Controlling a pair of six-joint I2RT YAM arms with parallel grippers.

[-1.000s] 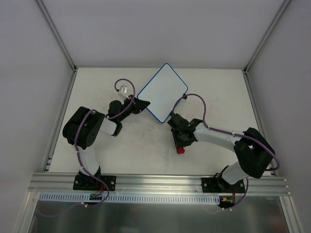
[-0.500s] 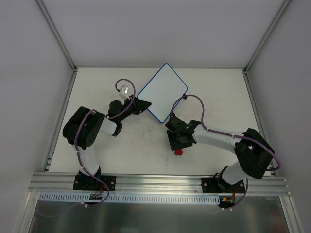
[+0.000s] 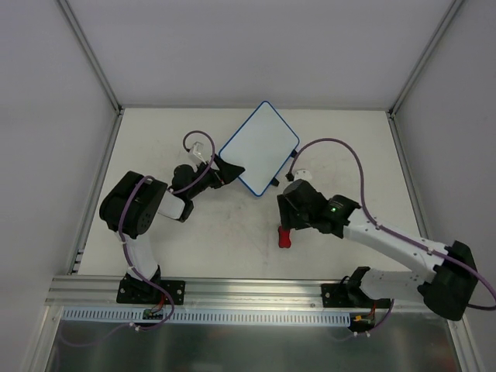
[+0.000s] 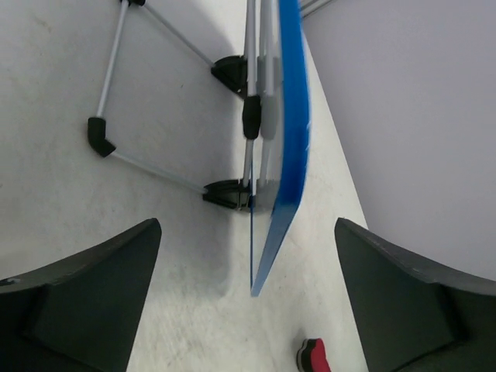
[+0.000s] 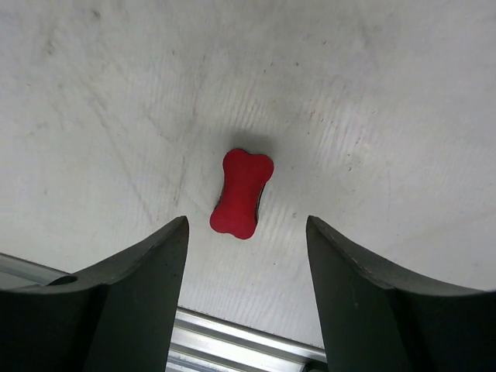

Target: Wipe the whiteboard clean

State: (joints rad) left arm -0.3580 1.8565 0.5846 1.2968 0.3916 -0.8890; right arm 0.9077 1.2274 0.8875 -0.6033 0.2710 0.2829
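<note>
The whiteboard [image 3: 260, 146] is a white board with a blue rim, standing at the back middle of the table. In the left wrist view I see it edge-on [image 4: 291, 116], propped on a wire stand [image 4: 147, 164]. My left gripper [image 3: 229, 170] [image 4: 246, 229] is open at the board's left corner, which sits between the fingers and touches neither. The red bone-shaped eraser [image 3: 285, 238] [image 5: 242, 192] lies flat on the table. My right gripper [image 3: 289, 220] [image 5: 246, 225] hangs open above it with nothing in its jaws.
The eraser also shows at the bottom of the left wrist view [image 4: 314, 356]. An aluminium rail [image 3: 256, 291] [image 5: 232, 341] runs along the table's near edge, close to the eraser. White walls with metal posts [image 3: 93, 58] close in the table.
Both grippers have gone from shut to open. The right one let go of the eraser and rose away from it. The left one released the board's corner.
</note>
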